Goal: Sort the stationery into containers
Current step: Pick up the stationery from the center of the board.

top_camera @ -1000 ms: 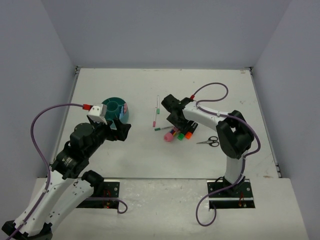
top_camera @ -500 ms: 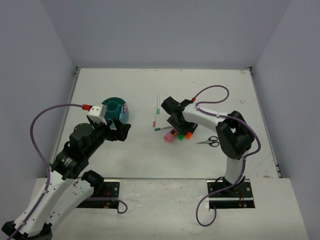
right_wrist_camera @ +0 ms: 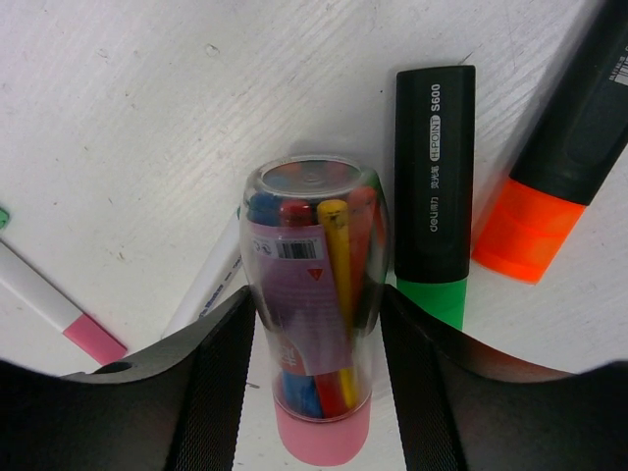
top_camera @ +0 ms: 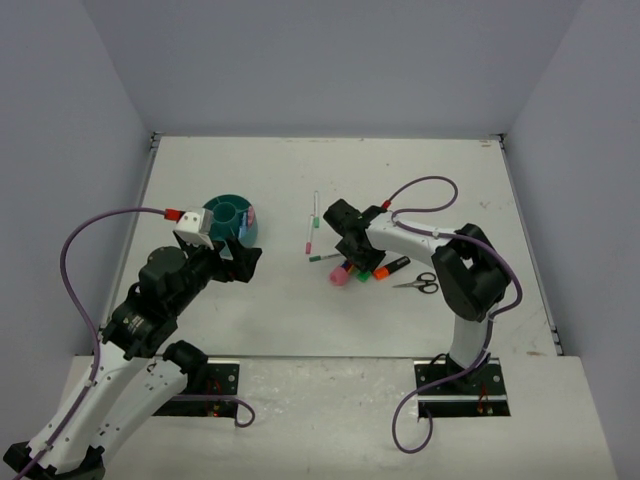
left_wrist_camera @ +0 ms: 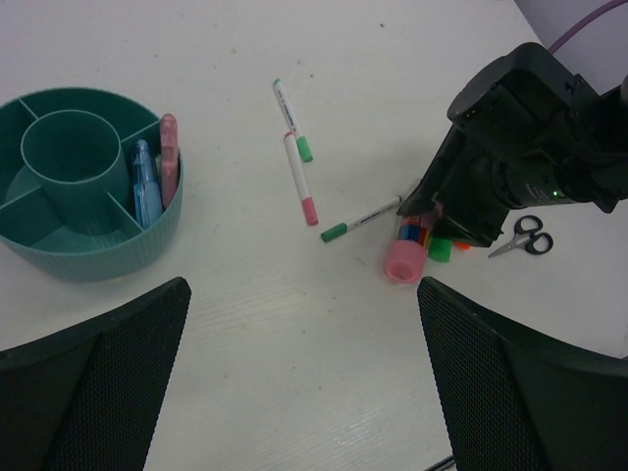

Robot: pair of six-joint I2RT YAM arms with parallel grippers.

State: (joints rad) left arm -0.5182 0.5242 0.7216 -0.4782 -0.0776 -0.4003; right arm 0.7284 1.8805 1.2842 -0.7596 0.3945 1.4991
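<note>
Left tool (left_wrist_camera: pixel 302 294) hangs wide open, empty, well left of the clear pink-capped plastic tube (right_wrist_camera: pixel 314 226). Right tool (right_wrist_camera: pixel 316 314) presses that tube's sides on the bench (right_wrist_camera: pixel 147 98); just right lies a black green-tipped highlighter (right_wrist_camera: pixel 434 186) printed "H-POINT S600".

Right wrist view: orange highlighter (right_wrist_camera: pixel 549 186) cut off at the corner — white pen (right_wrist_camera: pixel 211 280) partly behind the pink-capped tube (right_wrist_camera: pixel 314 294).
</note>
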